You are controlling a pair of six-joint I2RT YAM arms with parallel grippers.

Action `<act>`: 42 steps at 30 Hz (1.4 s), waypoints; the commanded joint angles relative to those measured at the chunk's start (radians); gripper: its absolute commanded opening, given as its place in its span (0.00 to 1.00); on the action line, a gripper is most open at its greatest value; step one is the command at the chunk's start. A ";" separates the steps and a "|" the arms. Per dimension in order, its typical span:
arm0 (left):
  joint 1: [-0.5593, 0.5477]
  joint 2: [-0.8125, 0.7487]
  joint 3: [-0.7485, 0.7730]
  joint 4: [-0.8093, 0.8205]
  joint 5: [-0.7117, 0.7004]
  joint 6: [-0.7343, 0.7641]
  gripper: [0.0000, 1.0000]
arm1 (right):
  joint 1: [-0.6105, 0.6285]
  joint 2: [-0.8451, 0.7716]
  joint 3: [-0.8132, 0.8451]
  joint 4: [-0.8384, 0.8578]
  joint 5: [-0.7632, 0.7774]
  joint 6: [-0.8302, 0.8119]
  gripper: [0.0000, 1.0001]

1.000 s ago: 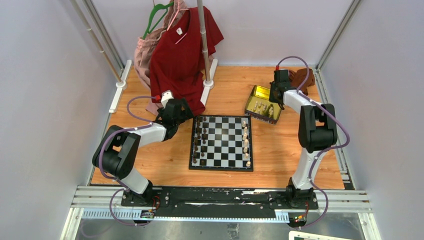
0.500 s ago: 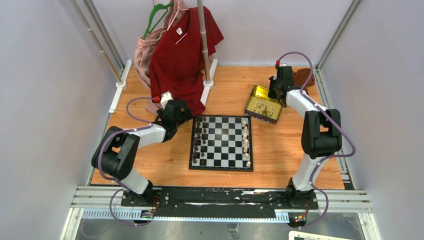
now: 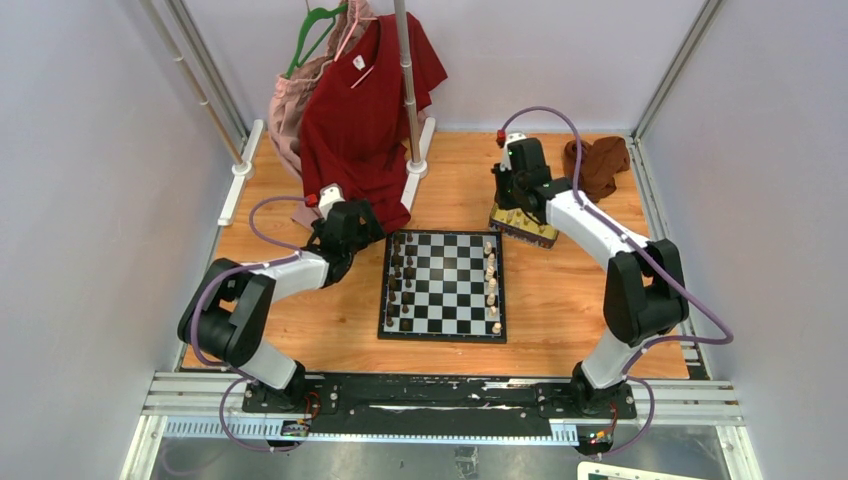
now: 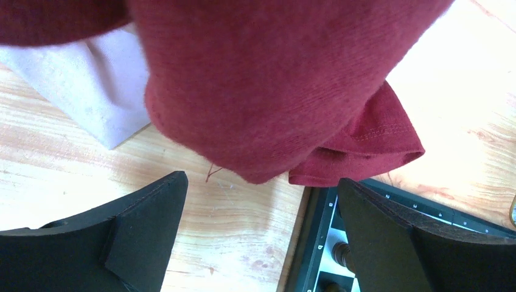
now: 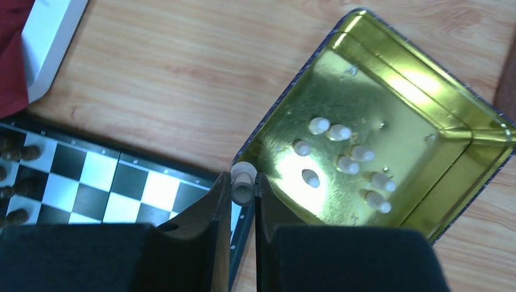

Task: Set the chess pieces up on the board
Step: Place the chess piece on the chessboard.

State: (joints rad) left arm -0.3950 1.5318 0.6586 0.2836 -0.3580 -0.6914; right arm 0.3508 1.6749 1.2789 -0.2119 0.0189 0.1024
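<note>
The board [image 3: 445, 290] lies in the middle of the table. A row of dark chess pieces [image 3: 400, 280] stands along its left side, and cream ones [image 3: 491, 275] along its right. My right gripper [image 3: 517, 195] hovers over the left end of the gold tin [image 3: 540, 232], shut on a cream chess piece [image 5: 243, 171] held at its fingertips [image 5: 243, 182]. Several more cream pieces [image 5: 347, 163] lie in the tin [image 5: 426, 109]. My left gripper [image 3: 362, 225] is open and empty [image 4: 261, 182] beside the board's far left corner [image 4: 319, 243], where a dark piece [image 4: 342, 252] shows.
A red shirt [image 3: 365, 110] and a pink garment [image 3: 290, 105] hang from a rack pole [image 3: 405, 80] at the back left. The shirt's hem [image 4: 274, 91] droops just above my left gripper. A brown cloth [image 3: 598, 160] lies at the back right. Walls enclose three sides.
My right arm has swung left from the tin's far right side to over its left end, toward the board, with the cream piece in its grip. The left arm has barely moved.
</note>
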 commanded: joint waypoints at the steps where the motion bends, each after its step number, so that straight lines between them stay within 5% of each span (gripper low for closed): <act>1: 0.008 -0.039 -0.023 0.022 -0.004 -0.008 1.00 | 0.064 -0.041 -0.035 -0.075 0.061 -0.017 0.00; 14: 0.008 -0.056 -0.055 0.037 -0.002 -0.013 1.00 | 0.165 -0.011 -0.101 -0.096 0.081 -0.001 0.00; 42: 0.008 -0.022 -0.064 0.062 -0.001 -0.008 1.00 | 0.169 0.132 -0.110 -0.070 0.122 0.013 0.01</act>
State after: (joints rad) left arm -0.3946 1.4982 0.6071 0.3126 -0.3481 -0.6952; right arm 0.5060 1.7817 1.1797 -0.2760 0.1165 0.1078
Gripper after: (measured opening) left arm 0.997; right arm 0.168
